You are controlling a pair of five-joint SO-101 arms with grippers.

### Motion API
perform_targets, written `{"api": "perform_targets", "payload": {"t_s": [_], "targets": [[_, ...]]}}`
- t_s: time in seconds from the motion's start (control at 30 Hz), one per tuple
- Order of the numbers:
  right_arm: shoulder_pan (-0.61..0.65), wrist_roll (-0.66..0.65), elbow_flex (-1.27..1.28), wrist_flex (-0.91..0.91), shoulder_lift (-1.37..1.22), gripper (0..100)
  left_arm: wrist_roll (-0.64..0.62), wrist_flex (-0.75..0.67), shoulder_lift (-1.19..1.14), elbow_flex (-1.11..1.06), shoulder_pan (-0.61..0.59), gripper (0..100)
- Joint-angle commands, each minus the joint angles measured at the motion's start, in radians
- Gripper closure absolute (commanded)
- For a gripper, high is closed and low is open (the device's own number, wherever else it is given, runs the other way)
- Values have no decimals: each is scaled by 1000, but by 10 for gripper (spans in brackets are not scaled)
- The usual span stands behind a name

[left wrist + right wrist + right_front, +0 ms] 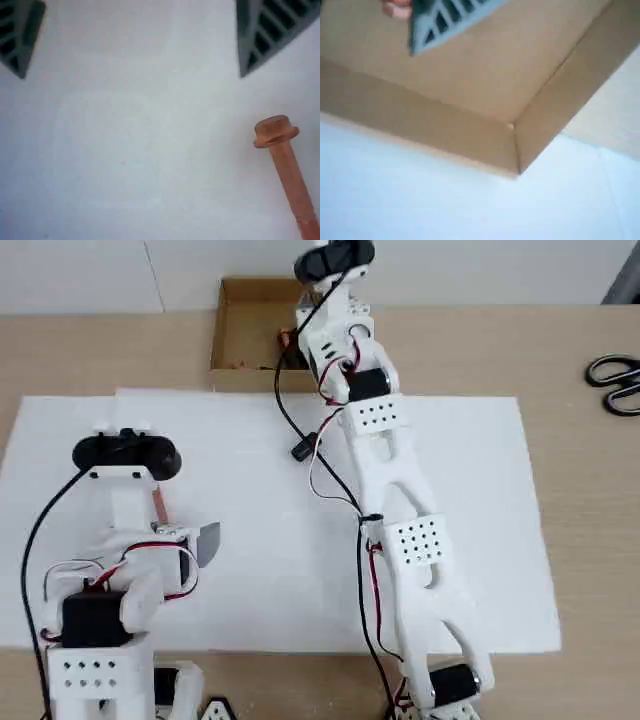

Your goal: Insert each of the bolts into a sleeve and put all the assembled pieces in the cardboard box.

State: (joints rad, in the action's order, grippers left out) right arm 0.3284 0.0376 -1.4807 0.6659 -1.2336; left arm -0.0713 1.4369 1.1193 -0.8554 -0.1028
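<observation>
Grey left gripper [131, 75] gapes wide, holding nothing, above white sheet [125, 170]; copper bolt [282, 165] lies flat just beside it (head toward gripper). Right gripper [290, 348] hangs over cardboard box [217, 330]; its grip: cannot tell.

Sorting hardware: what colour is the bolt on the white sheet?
Copper-orange bolt, clearest in the left wrist view.

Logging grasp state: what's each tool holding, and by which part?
Left tool: open, nothing held; bolt lies free beside it. Right tool, over the cardboard box: cannot tell; something copper-coloured shows close to it.
</observation>
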Motion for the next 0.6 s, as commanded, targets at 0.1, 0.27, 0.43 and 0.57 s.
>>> {"api": "perform_targets", "payload": {"t_s": [0.1, 0.27, 0.43, 0.57], "targets": [[5, -9, -201, 294, 35, 881, 5, -17, 9, 16, 2, 742], [2, -3, -201, 550, 139, 881, 6, -15, 9, 19, 0, 742], [7, -2, -201, 780, 219, 881, 6, -17, 9, 22, -6, 742], [7, 25, -201, 946, 280, 881, 6, -14, 9, 44, -14, 742]]}}
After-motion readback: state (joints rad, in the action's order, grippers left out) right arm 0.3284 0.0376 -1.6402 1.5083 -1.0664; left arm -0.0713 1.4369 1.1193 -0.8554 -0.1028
